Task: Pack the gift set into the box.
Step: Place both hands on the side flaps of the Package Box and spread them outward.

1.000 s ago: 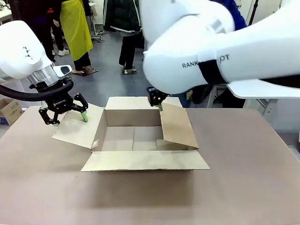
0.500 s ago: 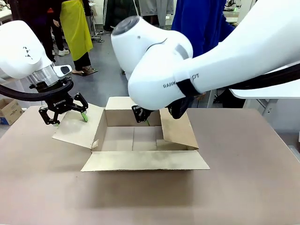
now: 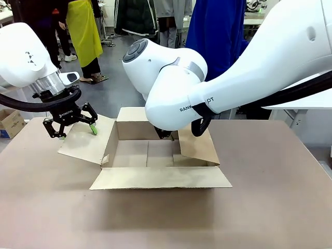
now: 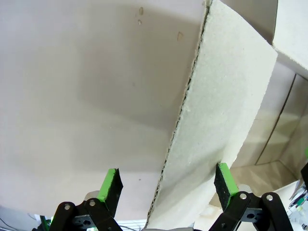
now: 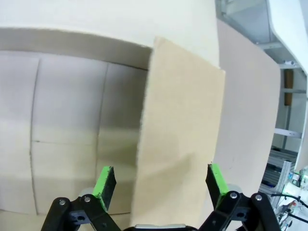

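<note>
The large brown carton (image 3: 161,178) stands open in the middle of the table, with nothing inside it. My left gripper (image 3: 70,126) hovers open over the carton's left flap (image 3: 83,141). In the left wrist view that flap (image 4: 219,120) runs up between the green fingers (image 4: 111,184) of my left gripper (image 4: 168,185). My right arm (image 3: 176,88) reaches across the carton's back. My right gripper (image 5: 160,183) is open and straddles the upright right flap (image 5: 180,139), also seen in the front view (image 3: 197,141). The gift set is out of view.
The brown table (image 3: 270,202) has free room in front and to the right of the carton. A small cardboard box (image 3: 10,122) sits on the floor at far left. A person in blue (image 3: 218,31) stands just beyond the table, others farther back.
My right arm has swung left and down, carrying its gripper from the carton's back rim to the inner side of the right flap. My left arm has stayed still.
</note>
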`<state>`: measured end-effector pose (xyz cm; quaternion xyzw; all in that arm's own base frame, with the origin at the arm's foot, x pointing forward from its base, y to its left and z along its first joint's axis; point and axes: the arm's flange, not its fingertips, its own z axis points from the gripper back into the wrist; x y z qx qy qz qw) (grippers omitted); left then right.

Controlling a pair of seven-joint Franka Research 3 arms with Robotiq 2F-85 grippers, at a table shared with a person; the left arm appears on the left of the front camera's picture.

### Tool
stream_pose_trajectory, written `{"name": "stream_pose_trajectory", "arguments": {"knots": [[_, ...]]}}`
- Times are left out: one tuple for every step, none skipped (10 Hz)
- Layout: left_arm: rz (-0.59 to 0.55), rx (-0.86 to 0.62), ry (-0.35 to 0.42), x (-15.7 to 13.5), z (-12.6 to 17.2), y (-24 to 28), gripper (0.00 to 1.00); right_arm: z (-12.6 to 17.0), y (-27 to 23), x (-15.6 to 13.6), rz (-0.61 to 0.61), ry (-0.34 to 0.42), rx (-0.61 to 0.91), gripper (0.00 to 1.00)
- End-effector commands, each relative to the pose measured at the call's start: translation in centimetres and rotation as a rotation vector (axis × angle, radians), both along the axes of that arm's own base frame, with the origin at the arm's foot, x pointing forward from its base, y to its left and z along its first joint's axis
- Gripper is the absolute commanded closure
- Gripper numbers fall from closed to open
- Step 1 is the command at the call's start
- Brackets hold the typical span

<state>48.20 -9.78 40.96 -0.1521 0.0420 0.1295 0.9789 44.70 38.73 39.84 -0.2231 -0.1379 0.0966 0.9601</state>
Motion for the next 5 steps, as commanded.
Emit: {"name": "stream_pose_trajectory", "arguments": {"knots": [[0.013,0.021,0.001,-0.2,0.2,0.0,0.00,1.4,-1.0,0.1,-0.065,-0.070,-0.032,0.00],[0.013,0.021,0.001,-0.2,0.2,0.0,0.00,2.4,-2.3,0.2,-0.090,-0.081,-0.050,0.00],[0.013,0.021,0.001,-0.2,0.2,0.0,0.00,3.7,-3.3,-0.2,-0.101,-0.102,-0.017,0.00],[0.013,0.021,0.001,-0.2,0.2,0.0,0.00,5.2,-4.6,-0.5,-0.131,-0.123,0.019,0.00],[0.013,0.021,0.001,-0.2,0.2,0.0,0.00,6.4,-6.4,-0.6,-0.146,-0.108,0.082,0.00]]}}
